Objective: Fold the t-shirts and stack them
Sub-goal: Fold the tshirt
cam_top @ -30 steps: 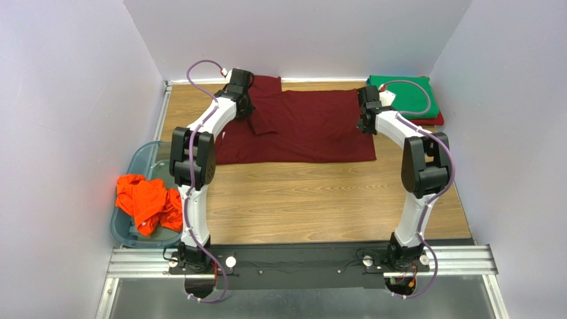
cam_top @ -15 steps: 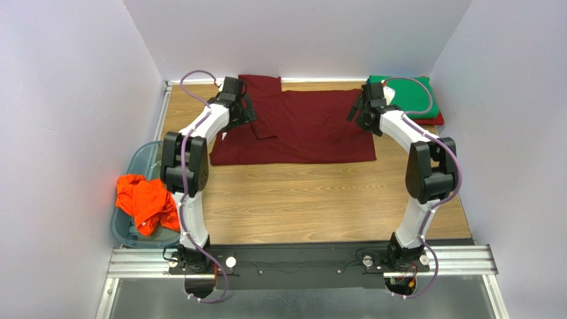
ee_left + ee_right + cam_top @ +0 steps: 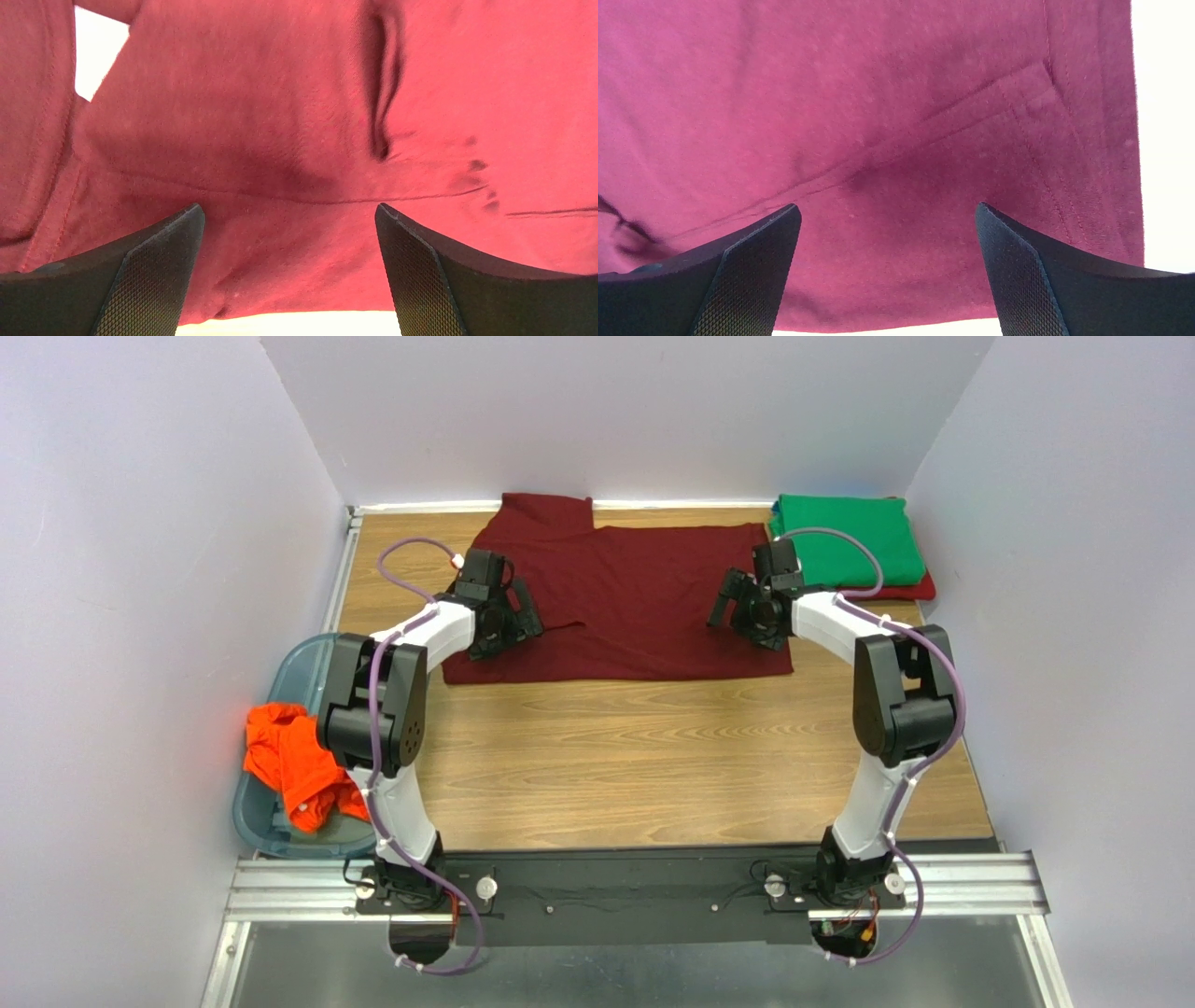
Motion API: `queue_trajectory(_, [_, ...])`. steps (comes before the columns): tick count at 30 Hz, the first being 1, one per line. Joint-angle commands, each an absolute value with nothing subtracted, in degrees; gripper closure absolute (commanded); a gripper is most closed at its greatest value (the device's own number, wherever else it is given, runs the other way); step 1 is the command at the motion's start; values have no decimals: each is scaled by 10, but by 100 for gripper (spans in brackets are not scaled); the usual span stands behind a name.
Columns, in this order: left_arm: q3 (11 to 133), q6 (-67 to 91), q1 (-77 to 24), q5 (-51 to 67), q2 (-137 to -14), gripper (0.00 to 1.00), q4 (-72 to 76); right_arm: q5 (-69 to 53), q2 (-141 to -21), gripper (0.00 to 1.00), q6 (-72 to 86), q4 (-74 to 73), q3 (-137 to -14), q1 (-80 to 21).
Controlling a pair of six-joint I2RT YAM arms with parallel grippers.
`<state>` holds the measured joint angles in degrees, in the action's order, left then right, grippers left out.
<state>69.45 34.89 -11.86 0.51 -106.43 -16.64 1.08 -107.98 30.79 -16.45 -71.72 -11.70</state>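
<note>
Maroon t-shirt half-folded, lightly creased

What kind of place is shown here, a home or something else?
Probably a robot test cell in a laboratory, not a home. Plain white panel walls closely enclose a small wooden table, two white robot arms are mounted on a metal rail, and a dark maroon cloth t-shirt lies spread out.
</note>
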Motion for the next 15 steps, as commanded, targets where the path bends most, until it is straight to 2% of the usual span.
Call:
queue_trajectory(1, [655, 358, -120, 17, -1056, 2, -147, 13, -1091, 0, 315, -146, -674, -120])
queue_trajectory(9, [569, 360, -120, 15, -1030, 2, -148, 64, -1015, 0, 352, -146, -534, -120])
queue_trajectory(15, [469, 391, -120, 4, -942, 2, -178, 71, -912, 0, 359, -150, -436, -119])
